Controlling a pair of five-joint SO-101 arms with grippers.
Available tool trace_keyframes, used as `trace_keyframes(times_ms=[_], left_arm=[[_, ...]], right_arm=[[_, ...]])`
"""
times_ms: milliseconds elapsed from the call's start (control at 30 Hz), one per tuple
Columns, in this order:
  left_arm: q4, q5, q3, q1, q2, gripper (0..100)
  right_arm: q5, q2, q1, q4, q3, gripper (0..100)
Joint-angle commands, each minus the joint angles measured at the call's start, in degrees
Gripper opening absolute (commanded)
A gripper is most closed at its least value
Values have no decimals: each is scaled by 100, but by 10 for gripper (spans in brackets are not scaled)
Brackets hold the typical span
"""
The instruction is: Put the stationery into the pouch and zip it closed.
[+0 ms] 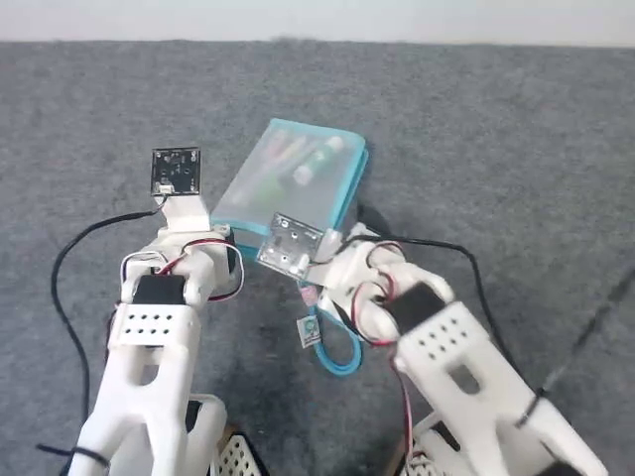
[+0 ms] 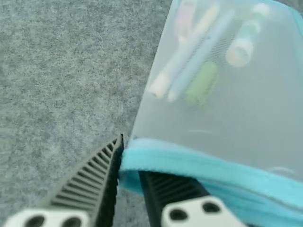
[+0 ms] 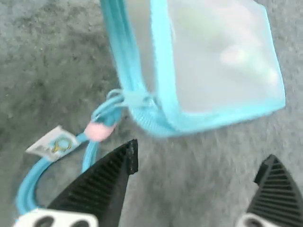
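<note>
A translucent pouch (image 1: 293,183) with light blue trim lies in the middle of the grey carpet. Pens, a green item and a glue stick (image 2: 241,47) show through its wall. My left gripper (image 2: 129,177) is shut on the blue edge (image 2: 189,165) at the pouch's near left corner. The zipper pull (image 3: 128,99) sits at the pouch's near right corner, with a pink bead (image 3: 99,131), a small tag (image 3: 52,144) and a blue cord loop (image 1: 337,352) trailing from it. My right gripper (image 3: 199,184) stands open over the carpet just in front of that corner, holding nothing.
Grey carpet (image 1: 516,129) covers the whole table around the pouch. Black cables (image 1: 69,258) run beside both arms. The two arm bases stand apart at the near edge.
</note>
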State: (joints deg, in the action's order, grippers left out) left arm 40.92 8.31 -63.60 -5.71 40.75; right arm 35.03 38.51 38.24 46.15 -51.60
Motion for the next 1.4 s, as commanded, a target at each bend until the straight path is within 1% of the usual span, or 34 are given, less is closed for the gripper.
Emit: trace_keyframes(times_ms=[0,133,233,333,500,533,567,667,767,867,933,1033,1100,1233,1367], left_arm=[[62,-70,391,26,9,9],[97,-114,435,26,9,9],[352,-132,558,26,9,9],[404,-141,585,26,9,9],[413,-158,558,26,9,9],[413,-176,558,26,9,9],[413,-246,567,26,9,10],[413,-396,576,26,35,10],[501,-404,549,26,448,13],[879,-404,514,26,1345,19],[1081,-431,338,9,2119,53],[1116,-844,-136,26,3130,112],[1213,-862,-347,79,3578,130],[1503,-879,-330,387,3727,138],[1512,-1020,-426,1037,3455,197]], right_arm=[[158,-611,-57,-901,88,396],[158,-892,-84,-1473,88,396],[132,-954,-84,-1851,88,382],[123,-954,-84,-2105,88,274],[114,-927,-84,-2132,193,17],[114,-945,-84,-2123,229,0],[114,-954,-92,-2123,246,15],[35,-954,-127,-2114,255,7],[-527,-954,-365,-1833,369,5],[-932,-1024,-778,-1393,721,5],[-1257,-1218,-989,-1270,958,5],[-1495,-1675,-1095,-1191,1301,5],[-1688,-1965,-1103,-1024,1618,5],[-2207,-2369,-1103,-338,2488,5],[-2488,-2413,-1042,180,2822,5]])
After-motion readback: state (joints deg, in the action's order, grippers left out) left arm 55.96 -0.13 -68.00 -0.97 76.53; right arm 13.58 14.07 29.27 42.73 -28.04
